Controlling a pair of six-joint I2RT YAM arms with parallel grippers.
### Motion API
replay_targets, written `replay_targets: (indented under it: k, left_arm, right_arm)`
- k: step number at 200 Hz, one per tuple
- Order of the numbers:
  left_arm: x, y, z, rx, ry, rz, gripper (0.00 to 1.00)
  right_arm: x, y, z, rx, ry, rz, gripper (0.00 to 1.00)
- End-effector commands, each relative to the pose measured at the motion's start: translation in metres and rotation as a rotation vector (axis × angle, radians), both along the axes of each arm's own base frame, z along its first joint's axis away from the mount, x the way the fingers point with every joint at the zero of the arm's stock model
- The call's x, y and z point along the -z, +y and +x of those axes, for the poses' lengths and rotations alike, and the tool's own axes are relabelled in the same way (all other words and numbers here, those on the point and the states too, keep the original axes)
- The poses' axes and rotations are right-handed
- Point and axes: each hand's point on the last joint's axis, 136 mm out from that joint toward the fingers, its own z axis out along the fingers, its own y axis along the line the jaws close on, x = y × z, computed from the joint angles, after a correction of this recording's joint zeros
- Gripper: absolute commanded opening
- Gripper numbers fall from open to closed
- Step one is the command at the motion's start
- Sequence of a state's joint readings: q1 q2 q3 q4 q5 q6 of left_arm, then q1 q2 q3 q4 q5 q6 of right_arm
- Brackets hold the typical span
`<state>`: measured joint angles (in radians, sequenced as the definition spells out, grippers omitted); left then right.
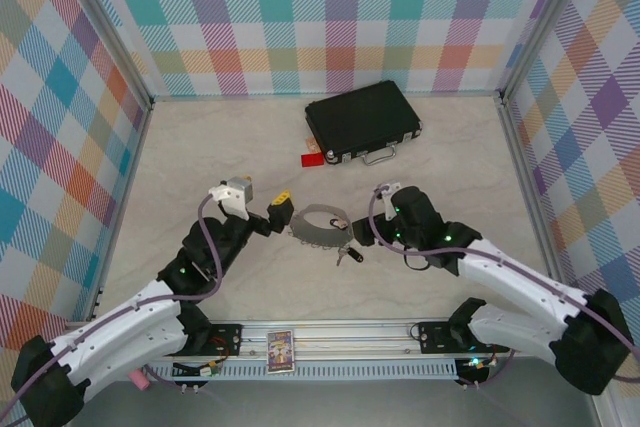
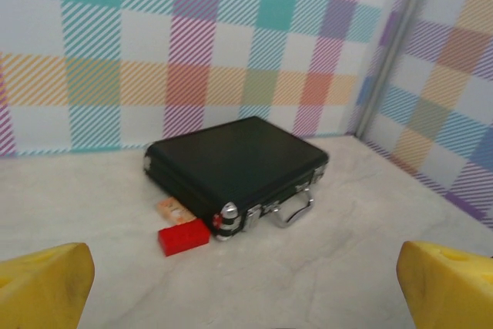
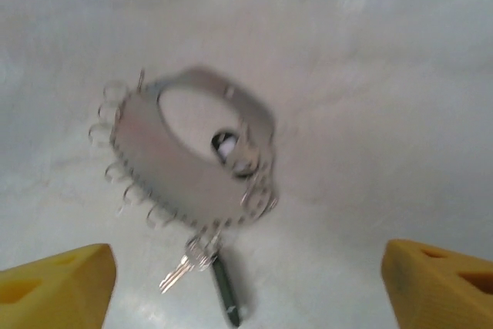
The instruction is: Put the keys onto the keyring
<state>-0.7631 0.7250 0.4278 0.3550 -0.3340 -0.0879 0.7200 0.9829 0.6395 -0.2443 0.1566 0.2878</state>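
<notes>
Ahead of the right tool (image 3: 248, 283), on the pale bench (image 3: 400, 113), the black case (image 1: 362, 125) sits farthest off, well away from its fingers. Much nearer, just in front of the right tool and between it and the left tool (image 2: 245, 287), lies the keyring (image 3: 192, 152), resting on the bench with small wire loops fanned around its rim. The keys (image 3: 226, 298) lie at the ring's near edge, closest to the right tool. They seem to hang from one of those loops, the silver one beside the dark one, but the view is blurred there and I cannot be sure both are threaded. If they are, the task looks all but finished, with only a check left. The right tool stands wide open, its yellow fingers (image 3: 54, 287) well to either side of the keys, touching nothing. The left tool is likewise wide open and empty, facing the case and the small red tag (image 2: 183, 236) beside it.
</notes>
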Motion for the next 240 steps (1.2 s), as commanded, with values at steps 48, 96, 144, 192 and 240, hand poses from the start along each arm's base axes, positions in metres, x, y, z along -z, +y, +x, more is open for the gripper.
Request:
replay_targets:
  k: [48, 96, 144, 192, 240]
  left_arm:
    - [0.02, 0.063, 0.042, -0.411, 0.169, 0.168, 1.0]
    - [0.051, 0.105, 0.083, -0.528, 0.303, 0.25, 1.0]
    - [0.108, 0.152, 0.107, -0.607, 0.422, 0.448, 1.0]
    - [0.16, 0.168, 0.12, -0.593, 0.439, 0.437, 1.0]
    - [0.165, 0.157, 0.133, -0.47, 0.308, 0.281, 1.0]
  right_arm:
    - [-0.075, -0.108, 0.046, 0.424, -0.56, -0.112, 0.99]
    - [-0.069, -0.163, 0.064, 0.589, -0.604, -0.067, 0.99]
    - [-0.017, -0.196, 0.083, 0.686, -0.486, -0.172, 0.99]
    - [0.017, -0.2, 0.11, 0.683, -0.451, -0.269, 0.99]
    - [0.028, -0.189, 0.133, 0.614, -0.473, -0.237, 0.99]
